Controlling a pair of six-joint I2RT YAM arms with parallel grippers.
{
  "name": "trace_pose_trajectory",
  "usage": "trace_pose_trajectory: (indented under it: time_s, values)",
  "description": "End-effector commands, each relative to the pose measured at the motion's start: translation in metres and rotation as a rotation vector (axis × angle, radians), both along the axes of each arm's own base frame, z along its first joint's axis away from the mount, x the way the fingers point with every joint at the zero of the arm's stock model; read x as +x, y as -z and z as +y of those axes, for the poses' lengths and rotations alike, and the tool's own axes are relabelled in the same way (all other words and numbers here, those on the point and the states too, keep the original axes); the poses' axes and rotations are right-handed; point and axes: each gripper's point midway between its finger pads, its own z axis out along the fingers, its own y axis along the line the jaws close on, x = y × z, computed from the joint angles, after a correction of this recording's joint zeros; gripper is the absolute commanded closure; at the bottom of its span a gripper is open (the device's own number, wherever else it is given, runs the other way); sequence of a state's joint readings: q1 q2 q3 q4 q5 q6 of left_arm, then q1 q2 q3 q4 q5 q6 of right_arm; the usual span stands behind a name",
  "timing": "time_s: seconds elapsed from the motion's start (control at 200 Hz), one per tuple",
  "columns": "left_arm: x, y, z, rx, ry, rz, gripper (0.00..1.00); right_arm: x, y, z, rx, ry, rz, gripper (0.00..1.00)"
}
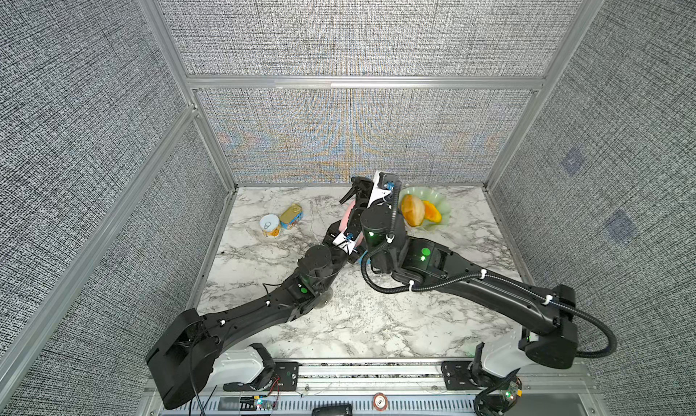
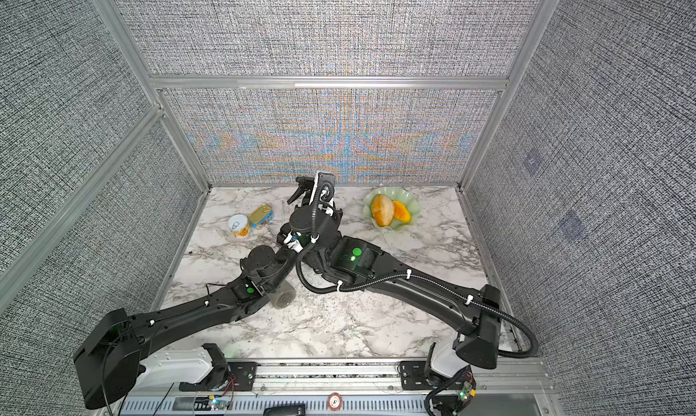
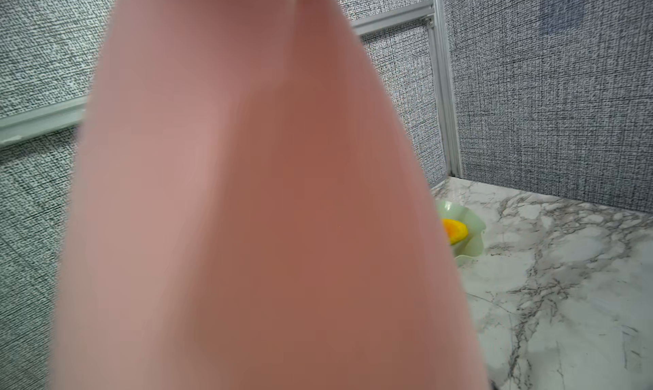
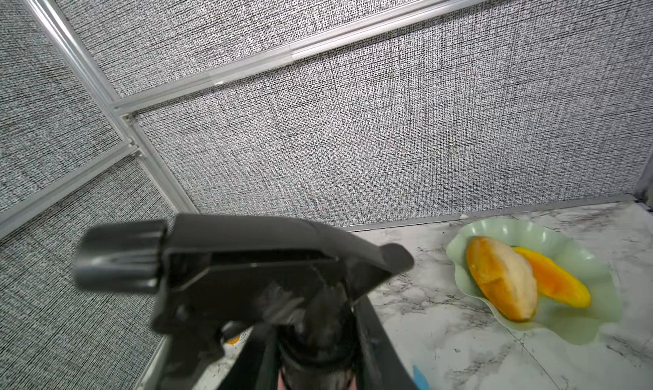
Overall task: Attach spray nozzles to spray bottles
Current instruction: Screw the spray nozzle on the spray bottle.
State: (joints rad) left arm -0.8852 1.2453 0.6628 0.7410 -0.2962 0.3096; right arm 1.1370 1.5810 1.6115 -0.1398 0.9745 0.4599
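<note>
My left gripper (image 1: 344, 229) is closed round the body of the pink spray bottle (image 1: 347, 216), holding it tilted above the table. The bottle (image 3: 247, 211) fills the left wrist view and hides the fingers there. A black spray nozzle (image 1: 356, 191) sits on the bottle's neck, its spout pointing toward the back left. My right gripper (image 4: 314, 335) is shut on the collar of the nozzle (image 4: 247, 264). In both top views a smoky grey spray bottle (image 2: 283, 295) stands upright under my left forearm. A sliver of blue (image 1: 362, 260) shows beneath my right wrist.
Two tin cans (image 1: 270, 225) (image 1: 291, 216) stand at the back left of the marble table. A pale green dish (image 2: 414, 207) with cut fruit sits at the back right, close to my right gripper. Fabric walls enclose three sides.
</note>
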Motion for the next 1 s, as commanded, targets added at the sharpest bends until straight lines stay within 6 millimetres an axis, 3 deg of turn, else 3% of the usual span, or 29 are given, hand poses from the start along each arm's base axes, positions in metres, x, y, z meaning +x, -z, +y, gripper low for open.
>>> trace_pose_trajectory:
  time_s: [0.0, 0.22, 0.48, 0.995]
  values:
    - [-0.027, -0.088, 0.004, -0.202, 0.072, -0.291, 0.55, -0.009, 0.036, 0.028, -0.090, -0.127, 0.093, 1.00]
    - [-0.025, -0.080, 0.003, -0.185, 0.072, -0.261, 0.54, -0.022, 0.015, 0.042, -0.043, -0.252, 0.074, 0.76]
    - [-0.017, -0.076, 0.006, -0.202, 0.037, -0.234, 0.55, -0.037, -0.012, 0.034, -0.047, -0.264, 0.012, 0.60]
    - [-0.016, -0.075, 0.007, -0.221, 0.058, -0.208, 0.55, -0.063, -0.009, 0.025, -0.085, -0.359, 0.026, 0.41]
